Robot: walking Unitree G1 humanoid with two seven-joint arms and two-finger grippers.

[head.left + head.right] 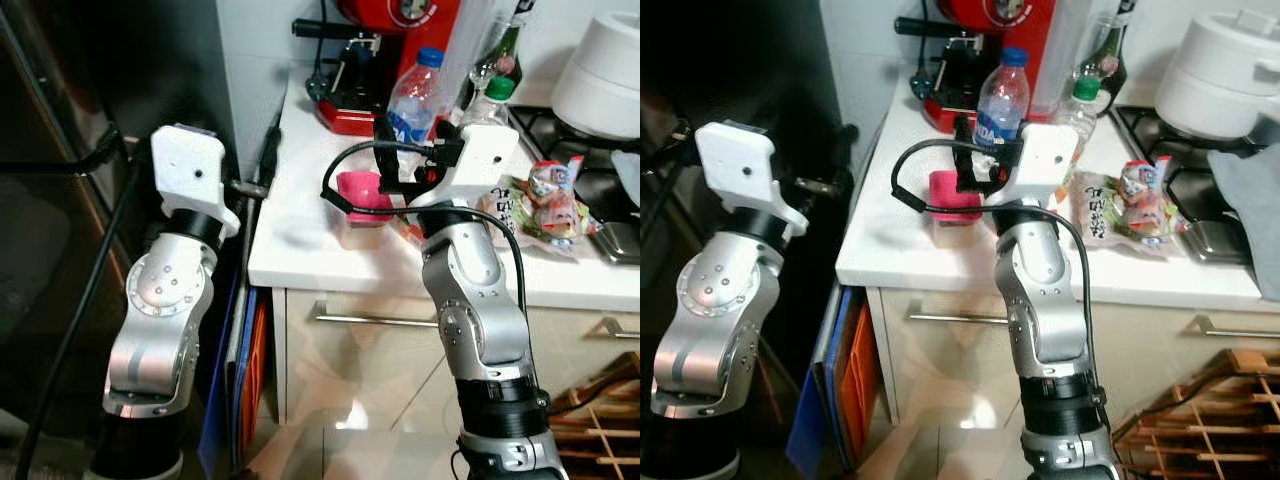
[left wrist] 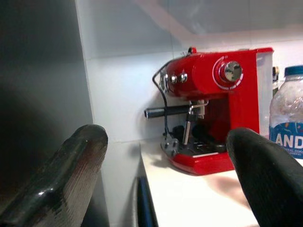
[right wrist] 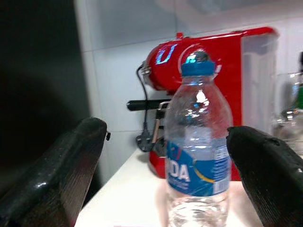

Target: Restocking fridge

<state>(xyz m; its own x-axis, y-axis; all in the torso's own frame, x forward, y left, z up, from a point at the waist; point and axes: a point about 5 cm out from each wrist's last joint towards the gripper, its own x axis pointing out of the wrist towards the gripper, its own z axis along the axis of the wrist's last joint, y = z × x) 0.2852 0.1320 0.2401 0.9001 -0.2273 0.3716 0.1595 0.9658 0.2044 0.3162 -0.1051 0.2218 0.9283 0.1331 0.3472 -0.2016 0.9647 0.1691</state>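
A clear water bottle (image 3: 198, 151) with a blue cap and blue label stands on the white counter (image 1: 300, 235), in front of a red coffee machine (image 1: 385, 55). My right gripper (image 3: 164, 130) is held over the counter just short of the bottle, open, with the bottle right of centre in the gap between its black fingers (image 3: 61, 175). My left gripper (image 2: 165, 137) is raised at the counter's left end, beside the dark fridge (image 1: 60, 150). It is open and holds nothing, and it faces the coffee machine (image 2: 213, 113).
A pink container (image 1: 365, 195) sits below my right wrist. Snack packets (image 1: 540, 205), a green-capped bottle (image 1: 497, 95), a white pot (image 1: 610, 70) and the stove (image 1: 600, 190) lie to the right. Blue and orange boards (image 1: 245, 380) stand between fridge and cabinet. A wooden rack (image 1: 600, 410) is low right.
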